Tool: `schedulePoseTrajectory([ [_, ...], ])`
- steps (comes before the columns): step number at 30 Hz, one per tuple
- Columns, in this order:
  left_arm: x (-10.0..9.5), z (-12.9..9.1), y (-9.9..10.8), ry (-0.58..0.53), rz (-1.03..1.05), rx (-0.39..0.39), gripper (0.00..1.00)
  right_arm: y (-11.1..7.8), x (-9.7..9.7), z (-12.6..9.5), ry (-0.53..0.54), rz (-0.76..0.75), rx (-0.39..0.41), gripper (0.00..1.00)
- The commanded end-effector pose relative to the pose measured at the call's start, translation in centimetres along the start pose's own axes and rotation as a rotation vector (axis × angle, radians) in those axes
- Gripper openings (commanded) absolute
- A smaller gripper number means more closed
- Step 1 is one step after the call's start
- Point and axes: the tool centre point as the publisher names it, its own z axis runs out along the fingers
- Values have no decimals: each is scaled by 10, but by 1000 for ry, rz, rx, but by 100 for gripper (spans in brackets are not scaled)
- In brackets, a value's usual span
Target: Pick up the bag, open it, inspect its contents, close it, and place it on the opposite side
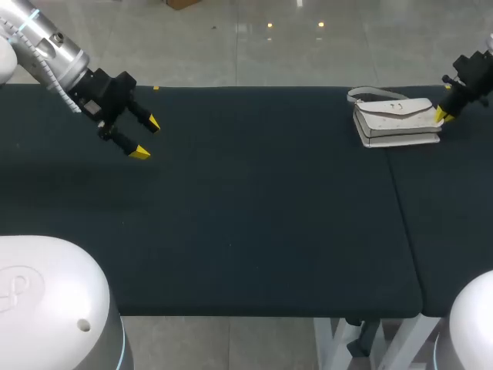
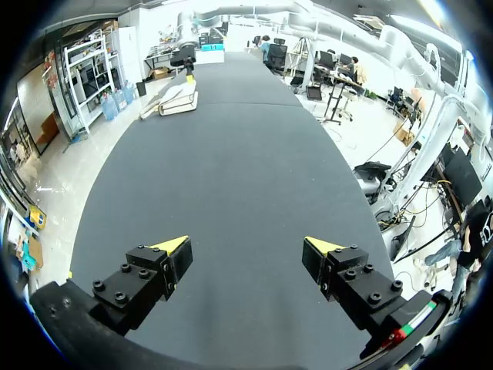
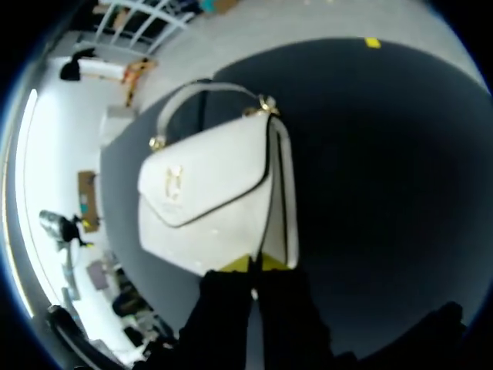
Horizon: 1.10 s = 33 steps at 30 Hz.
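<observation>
A white handbag (image 1: 397, 122) with a flap and a grey handle (image 1: 370, 94) lies flat at the table's far right. My right gripper (image 1: 443, 116) is at the bag's right end. In the right wrist view its yellow tips (image 3: 254, 264) are pressed together on the bottom edge of the body, at the corner of the bag (image 3: 216, 193), whose flap lies closed. My left gripper (image 1: 146, 137) hovers over the table's far left, wide open and holding nothing. From the left wrist view the bag (image 2: 173, 100) is far ahead of the open left gripper (image 2: 246, 247).
The dark table (image 1: 254, 216) stretches between the two arms, with a seam near its right end (image 1: 404, 216). A small yellow mark (image 1: 156, 88) sits at the back edge near the left gripper.
</observation>
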Motion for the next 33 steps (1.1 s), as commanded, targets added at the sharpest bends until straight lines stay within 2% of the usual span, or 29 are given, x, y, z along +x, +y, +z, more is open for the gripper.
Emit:
schedulePoseTrajectory([
  [1,-1,1,1,0,1,3,100,-2,6,1,12,3,81,0],
  [4,-1,1,1,0,1,3,100,-6,11,5,24,-1,92,0],
  [6,-1,1,1,0,1,3,100,-7,13,6,30,-6,106,28],
  [8,-1,1,1,0,1,3,100,-8,14,4,33,-9,109,47],
  [9,-1,1,1,0,1,3,100,-7,14,2,41,-10,115,69],
  [12,-1,1,1,0,1,3,100,-3,13,-4,39,-12,145,98],
  [15,-1,1,1,0,1,3,100,2,11,-11,32,-26,164,100],
  [21,-1,1,1,0,1,3,100,13,2,-19,-7,-34,110,100],
  [24,-1,1,1,0,1,3,100,13,2,-20,-30,-63,75,100],
  [33,-1,1,1,0,1,3,100,13,2,-20,-30,-63,75,100],
])
